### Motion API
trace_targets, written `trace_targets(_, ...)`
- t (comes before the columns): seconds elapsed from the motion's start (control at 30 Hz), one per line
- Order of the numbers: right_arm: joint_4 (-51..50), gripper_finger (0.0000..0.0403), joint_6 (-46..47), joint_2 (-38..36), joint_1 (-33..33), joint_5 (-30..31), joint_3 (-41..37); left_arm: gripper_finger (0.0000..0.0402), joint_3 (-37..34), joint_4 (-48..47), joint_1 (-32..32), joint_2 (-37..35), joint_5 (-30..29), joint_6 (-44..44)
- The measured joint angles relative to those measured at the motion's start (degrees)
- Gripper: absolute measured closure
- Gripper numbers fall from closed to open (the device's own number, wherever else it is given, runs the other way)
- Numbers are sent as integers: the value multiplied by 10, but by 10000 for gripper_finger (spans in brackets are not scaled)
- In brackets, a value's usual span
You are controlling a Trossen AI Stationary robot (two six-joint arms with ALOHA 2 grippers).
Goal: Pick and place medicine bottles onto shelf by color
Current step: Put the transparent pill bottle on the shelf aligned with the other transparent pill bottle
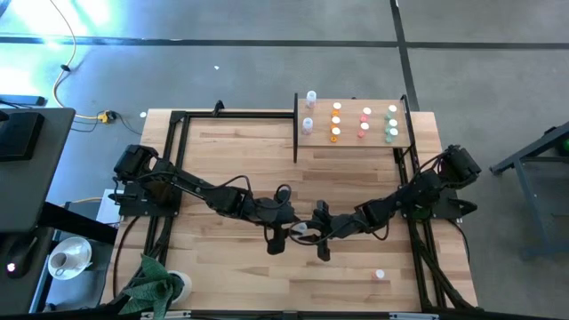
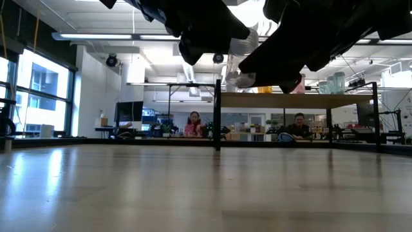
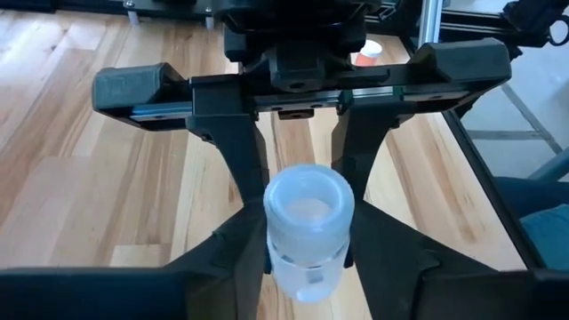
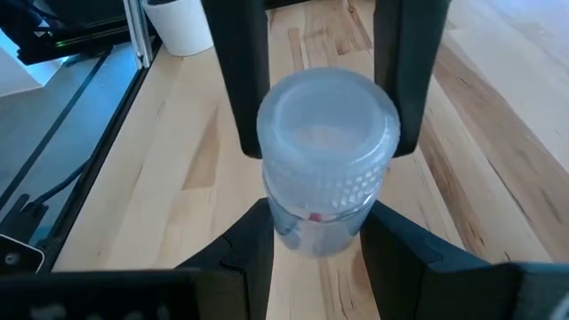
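A clear-white medicine bottle [image 1: 301, 228] with a white cap hangs above the middle of the table, between my two grippers. My left gripper [image 1: 295, 229] reaches it from the left and my right gripper [image 1: 315, 232] from the right, and both are shut on it. The shelf [image 1: 356, 135], a pale board with black posts, stands at the far right. On it stand clear-white bottles [image 1: 308, 125], orange ones [image 1: 336, 121], pink-red ones [image 1: 364, 122] and green ones [image 1: 391, 124], grouped by color. My left gripper pinches the bottle's cap [image 3: 308, 277] between its two fingers, coming from the table's left and slanting down. The bottle stands roughly upright, cap up, clear of the table [image 2: 241, 61]. My right gripper pinches the bottle's body just under the ribbed cap [image 4: 316, 222] between its two fingers, coming from the table's right and slanting down. The cap [image 4: 327, 133] stands above its fingers.
One more white-capped bottle [image 1: 380, 276] stands on the table near the front right. A green cloth [image 1: 151, 283] and a white cup [image 1: 182, 284] sit at the front left corner. Black frame rails [image 1: 169, 160] run along both table sides. People sit in the room beyond [image 2: 193, 122].
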Motion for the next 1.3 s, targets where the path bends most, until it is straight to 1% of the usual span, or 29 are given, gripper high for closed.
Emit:
trace_targets(0.13,0,276,-11,0,0,0,0,280,0,0,0,0,0,1)
trace_targets(0.27,0,268,-28,0,0,2,0,278,0,0,0,0,0,5)
trace_targets(0.33,0,252,-30,0,0,3,0,278,0,0,0,0,0,5)
trace_targets(0.47,-20,207,-36,-13,-1,7,0,277,0,1,0,0,1,13)
trace_targets(0.57,-63,180,-31,-48,-2,7,0,277,0,1,0,0,-6,13)
trace_targets(0.63,-100,171,-29,-78,-3,11,0,277,0,1,0,0,-15,14)
trace_targets(0.9,-209,167,-19,-203,-2,52,0,277,0,11,3,0,-29,39)
trace_targets(0.97,-222,167,-29,-227,-2,64,0,277,0,20,7,0,-34,52)
trace_targets(1.07,-237,167,-45,-262,-2,84,0,277,0,38,19,0,-58,80)
trace_targets(1.2,-238,167,-81,-305,-2,104,0,277,0,74,48,0,-79,133)
trace_targets(1.3,-246,167,-100,-333,-2,107,0,277,0,89,77,0,-103,169)
